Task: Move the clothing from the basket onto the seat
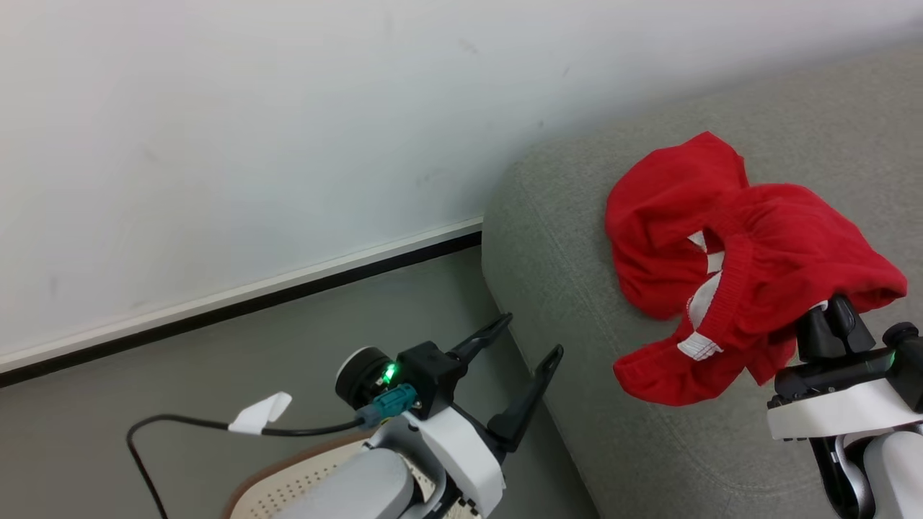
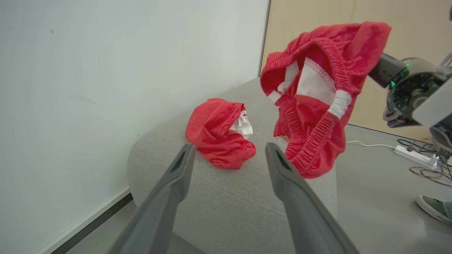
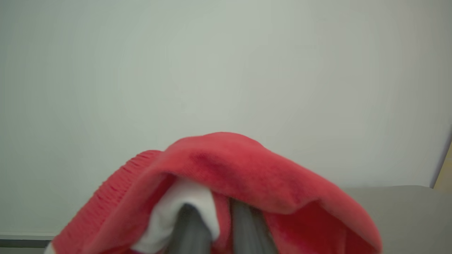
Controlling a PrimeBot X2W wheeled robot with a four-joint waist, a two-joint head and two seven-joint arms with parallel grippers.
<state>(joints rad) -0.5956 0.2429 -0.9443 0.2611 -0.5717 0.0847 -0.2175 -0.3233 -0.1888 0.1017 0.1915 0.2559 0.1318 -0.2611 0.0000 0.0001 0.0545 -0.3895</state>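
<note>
red soft cloth, limp and light, hanging from the right gripper (image 1: 829,310) over the seat (image 1: 577,252)
the held garment (image 2: 317,106) drapes over the fingers, which are pressed together on a fold near its ribbed elastic band. it looks floppy, light and unbreakable, so any bunched fold or the band itself should give a sure hold. a second garment (image 2: 215,134) lies crumpled on the seat just beyond the fingertips. the left gripper (image 1: 530,335) is spread wide and empty, beside the seat's edge.
</note>
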